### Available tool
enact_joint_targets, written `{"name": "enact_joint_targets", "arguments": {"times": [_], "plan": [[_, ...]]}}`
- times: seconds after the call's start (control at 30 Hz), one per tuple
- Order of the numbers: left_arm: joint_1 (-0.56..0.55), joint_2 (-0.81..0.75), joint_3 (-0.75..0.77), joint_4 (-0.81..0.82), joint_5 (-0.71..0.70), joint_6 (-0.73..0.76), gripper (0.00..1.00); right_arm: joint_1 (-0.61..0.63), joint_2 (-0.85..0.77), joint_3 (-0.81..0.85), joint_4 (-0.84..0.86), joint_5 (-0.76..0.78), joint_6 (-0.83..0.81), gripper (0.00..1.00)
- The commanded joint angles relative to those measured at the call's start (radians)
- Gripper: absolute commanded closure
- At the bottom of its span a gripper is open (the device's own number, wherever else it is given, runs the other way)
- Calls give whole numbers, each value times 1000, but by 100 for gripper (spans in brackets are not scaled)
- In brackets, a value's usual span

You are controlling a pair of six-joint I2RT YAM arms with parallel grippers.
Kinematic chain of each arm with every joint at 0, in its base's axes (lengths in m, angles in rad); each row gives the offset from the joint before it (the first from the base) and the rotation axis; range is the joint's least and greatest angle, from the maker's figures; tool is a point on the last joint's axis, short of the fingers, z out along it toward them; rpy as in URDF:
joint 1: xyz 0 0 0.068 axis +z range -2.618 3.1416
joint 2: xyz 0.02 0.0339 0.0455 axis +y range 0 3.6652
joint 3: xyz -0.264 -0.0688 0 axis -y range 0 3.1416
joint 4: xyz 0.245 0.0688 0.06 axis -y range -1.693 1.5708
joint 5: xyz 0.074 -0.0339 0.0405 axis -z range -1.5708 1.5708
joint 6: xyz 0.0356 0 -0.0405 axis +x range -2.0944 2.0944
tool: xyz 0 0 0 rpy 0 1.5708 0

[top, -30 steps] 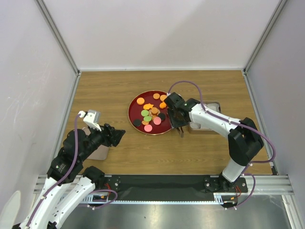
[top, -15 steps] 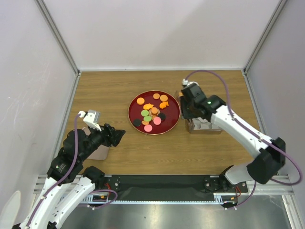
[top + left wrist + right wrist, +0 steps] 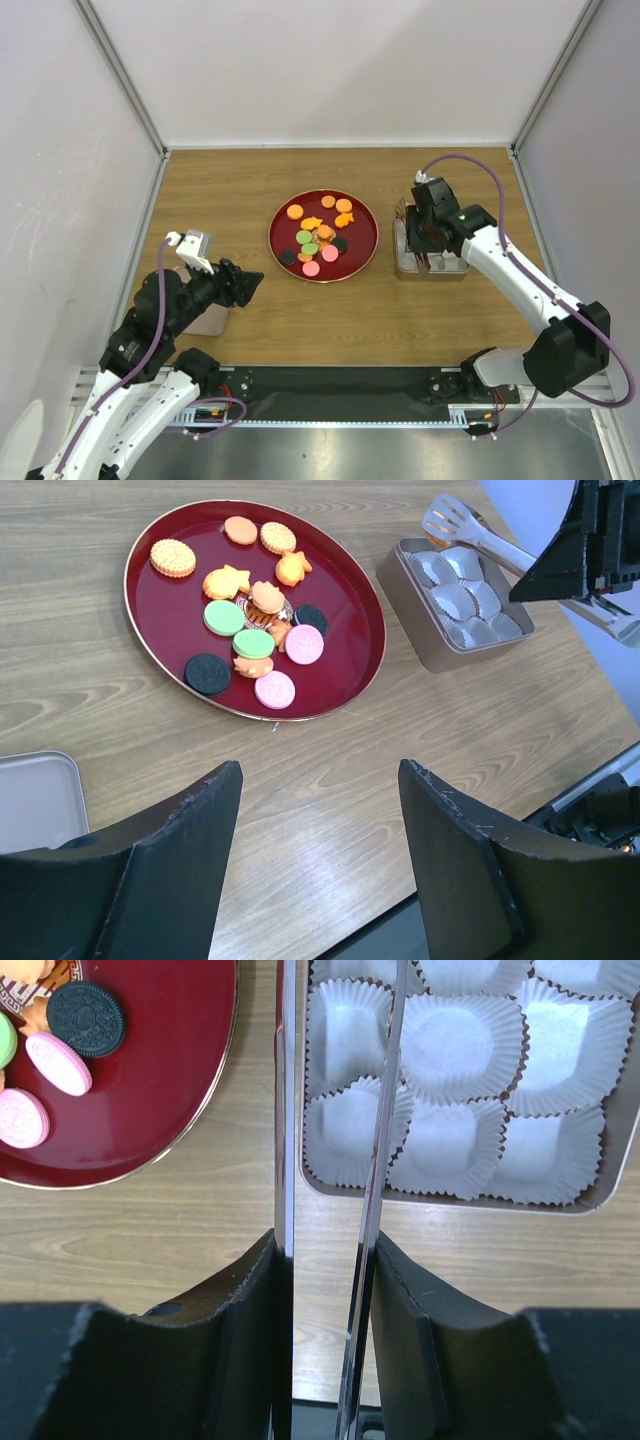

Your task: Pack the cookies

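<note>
Cookies (image 3: 318, 240) lie on a red plate (image 3: 362, 235); the tin (image 3: 400, 270) beside it holds white paper cups (image 3: 455, 1045). Right tool (image 3: 325, 1260) grips metal tongs (image 3: 490, 543); left tool (image 3: 318, 780) is open.

My right gripper (image 3: 322, 1260) has 2 matt black plastic fingers (image 3: 245, 1305), rough at the edges. Between them are mirror-polished metal tongs (image 3: 284, 1140). Beyond their tips sit crimped white paper cups (image 3: 455, 1045) in a dull metal tin (image 3: 618, 1175). To the left is a glossy red plate (image 3: 170, 1090) on a matt wood-grain table (image 3: 150, 1250).
</note>
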Motion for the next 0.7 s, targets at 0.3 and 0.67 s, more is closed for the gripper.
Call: {"name": "enact_joint_targets", "arguments": {"times": [0.3, 0.67], "plan": [[-5, 2, -5, 31, -4, 15, 30, -55, 42, -47, 117, -43, -20, 76], [-5, 2, -5, 30, -5, 15, 30, -69, 85, -69, 160, -62, -16, 76]]}}
